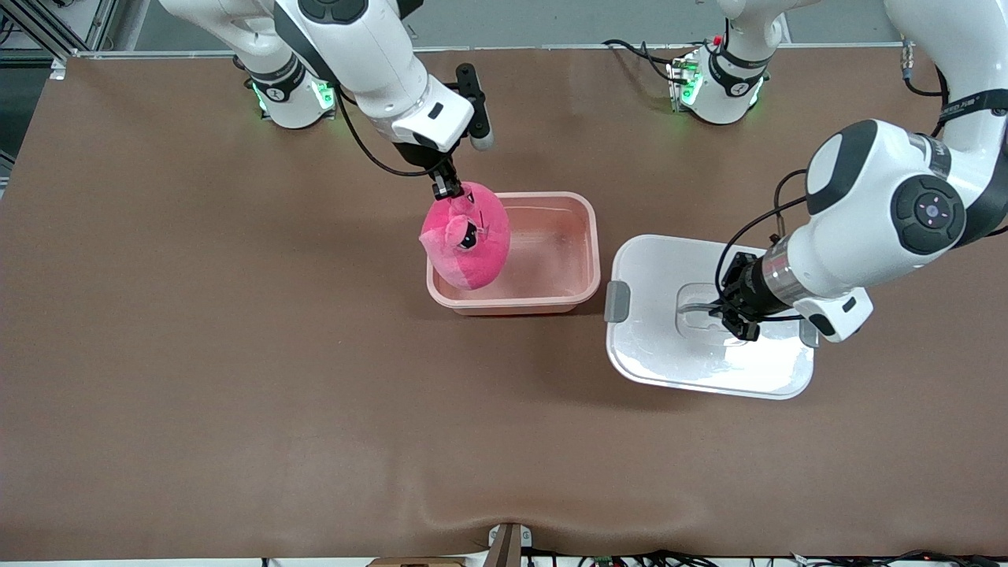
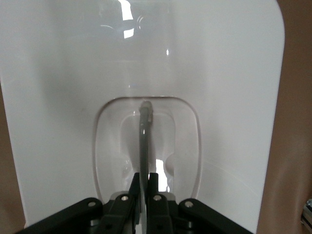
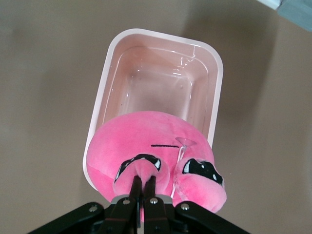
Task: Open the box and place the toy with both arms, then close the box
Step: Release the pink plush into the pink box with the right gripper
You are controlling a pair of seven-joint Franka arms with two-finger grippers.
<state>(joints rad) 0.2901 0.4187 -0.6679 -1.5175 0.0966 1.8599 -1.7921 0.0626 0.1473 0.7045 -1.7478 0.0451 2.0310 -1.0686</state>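
Two grips: right gripper (image 1: 446, 189) fingers pinch the toy (image 1: 466, 236) over the box (image 1: 551, 295); left gripper (image 1: 728, 315) fingers clamp the lid (image 1: 669, 354) handle (image 2: 145, 141) above the table (image 1: 236, 354).

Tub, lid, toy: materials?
Tub: thin translucent pink plastic, glossy; the table colour shows through its walls. Lid: opaque white plastic, shiny with glare; its clear handle looks like plastic too. Toy: pink plush fabric, matte and fuzzy, likely stuffed.

Brown matte table (image 1: 236, 354): open pale pink translucent plastic tub (image 1: 579, 272) mid-table; its white lid (image 1: 654, 354) held in the air beside it, toward left arm's end.
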